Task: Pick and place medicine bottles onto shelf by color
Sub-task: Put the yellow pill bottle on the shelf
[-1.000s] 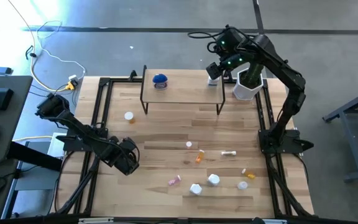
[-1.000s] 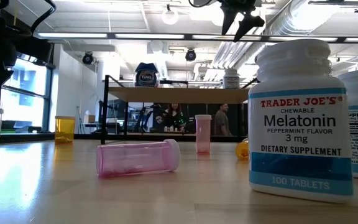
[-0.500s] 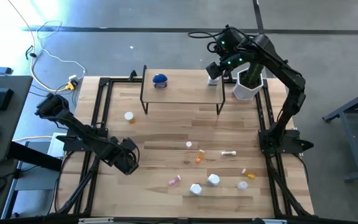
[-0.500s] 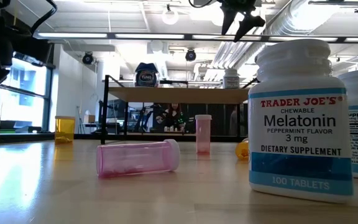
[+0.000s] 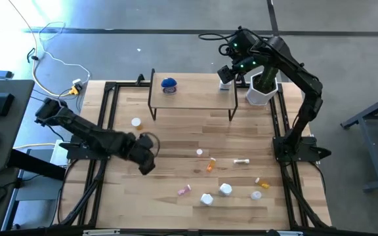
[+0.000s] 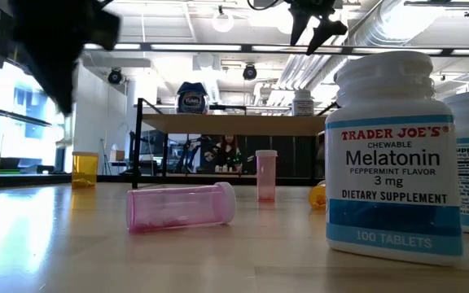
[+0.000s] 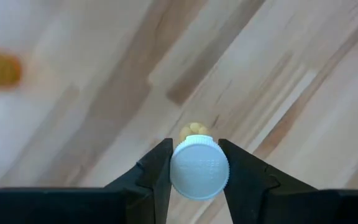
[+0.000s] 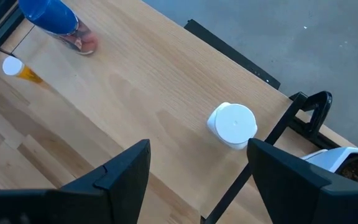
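Note:
My left gripper (image 5: pixel 147 161) is shut on a small bottle with a white cap (image 7: pixel 199 169) above the table's left middle. A little of its clear body (image 7: pixel 193 129) shows past the cap. My right gripper (image 5: pixel 225 75) hangs open above the right end of the shelf (image 5: pixel 192 99), touching nothing. Below it a white bottle (image 8: pixel 232 124) stands on the shelf top. The blue-lidded jar (image 5: pixel 168 84) stands on the shelf's left part. An orange bottle with a white cap (image 5: pixel 136 122) stands on the table in front of the shelf. Several more bottles lie on the near right. My left gripper pinches the white cap by its round side (image 7: pixel 174 167) between its two fingers. The fingers come from above, pointing down. The bottle hangs upright below them, clear of the table.
Loose on the near right are a pink bottle (image 5: pixel 185 189), an orange one (image 5: pixel 210 166), a lying white one (image 5: pixel 241 160) and white jars (image 5: pixel 226 189). A white hexagonal pot (image 5: pixel 260 90) stands right of the shelf. The Melatonin bottle (image 6: pixel 393 159) is close to the low camera.
My left gripper has risen from the table's left near part with the bottle. It has gone toward the table's right and a little toward the far edge. In the low view the bottle has left the table top. My right gripper has kept still.

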